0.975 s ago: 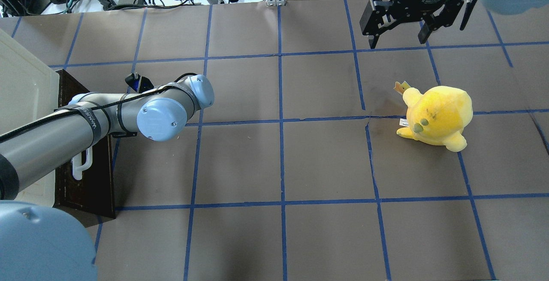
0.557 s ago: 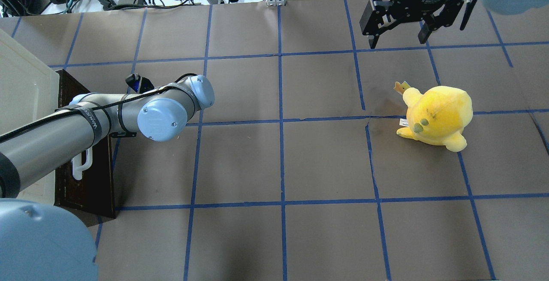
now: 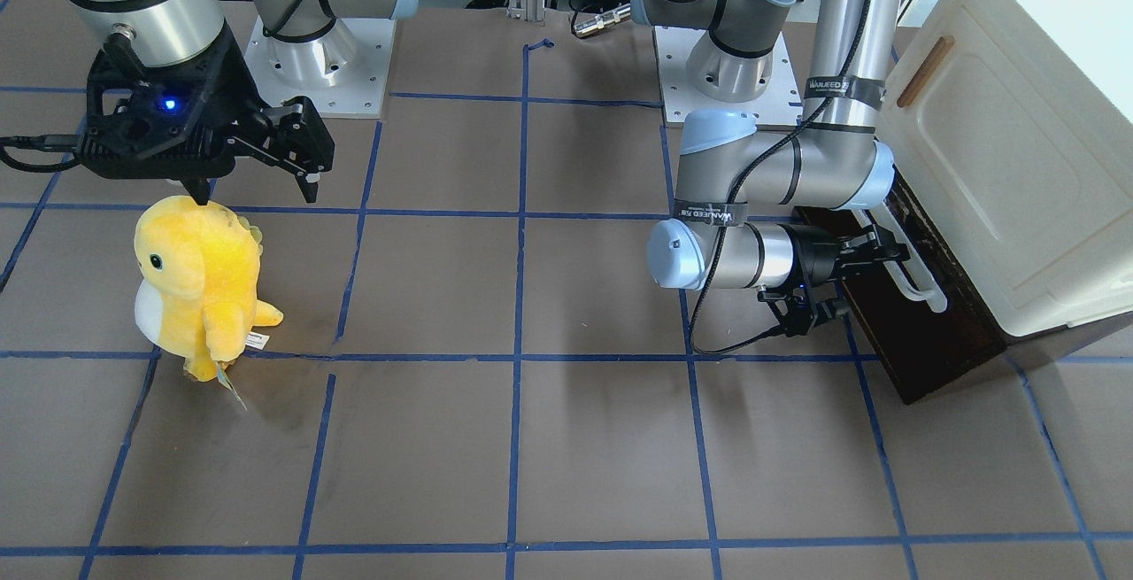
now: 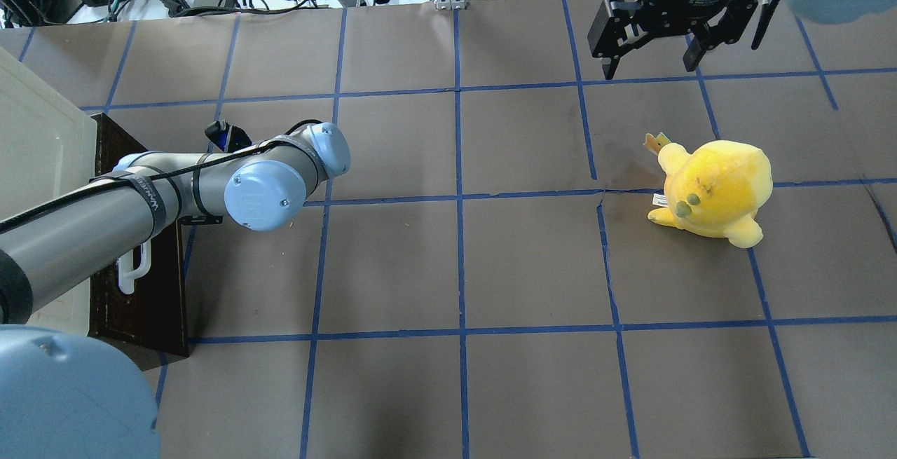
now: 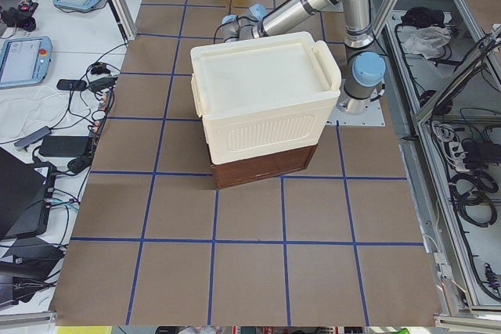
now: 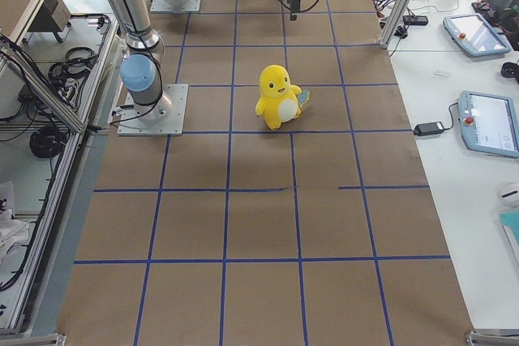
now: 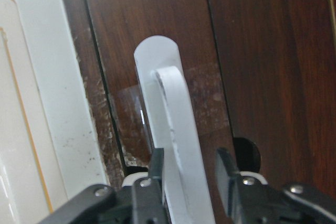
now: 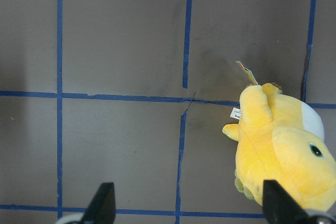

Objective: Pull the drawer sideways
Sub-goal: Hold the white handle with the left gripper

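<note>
The dark brown drawer point(image 4: 151, 291) sits under the cream cabinet at the table's left edge. It looks closed, its front point(image 7: 252, 51) filling the left wrist view. Its long white bar handle point(image 7: 173, 114) runs along the front point(image 3: 921, 283). My left gripper point(image 7: 189, 174) has one finger on each side of the handle near its end, not yet closed on it. In the overhead view my forearm hides the gripper. My right gripper point(image 4: 652, 63) is open and empty, hanging above the table's far right.
The cream-white cabinet point(image 3: 1000, 137) with a small brown door handle stands over the drawer. A yellow plush toy point(image 4: 715, 189) stands at the right, just below my right gripper point(image 3: 258, 195). Cables and boxes lie beyond the far edge.
My left arm's elbow has shifted very slightly to the right. The drawer and its handle show no visible movement. The right arm has not moved.
</note>
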Controlling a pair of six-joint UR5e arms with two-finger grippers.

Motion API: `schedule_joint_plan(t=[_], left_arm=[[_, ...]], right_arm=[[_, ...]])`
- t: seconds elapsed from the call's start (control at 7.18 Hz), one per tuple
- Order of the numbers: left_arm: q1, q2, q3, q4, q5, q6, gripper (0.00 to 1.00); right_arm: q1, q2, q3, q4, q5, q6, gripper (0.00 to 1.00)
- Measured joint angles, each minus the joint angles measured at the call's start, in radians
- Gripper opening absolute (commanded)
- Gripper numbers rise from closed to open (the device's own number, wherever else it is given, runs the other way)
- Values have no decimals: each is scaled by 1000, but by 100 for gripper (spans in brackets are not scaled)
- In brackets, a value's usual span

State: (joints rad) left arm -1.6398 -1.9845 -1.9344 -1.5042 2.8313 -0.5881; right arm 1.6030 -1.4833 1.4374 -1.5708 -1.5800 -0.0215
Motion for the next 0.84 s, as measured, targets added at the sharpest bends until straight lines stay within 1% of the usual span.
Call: schedule_joint_plan(t=[0.56,0.84], left_arm=[[0,1,-1,-1,3,0,41],[0,1,-1,-1,1,-2,34]], right_arm=[[0,0,0,0,0,0,100],[0,0,0,0,0,0,100]])
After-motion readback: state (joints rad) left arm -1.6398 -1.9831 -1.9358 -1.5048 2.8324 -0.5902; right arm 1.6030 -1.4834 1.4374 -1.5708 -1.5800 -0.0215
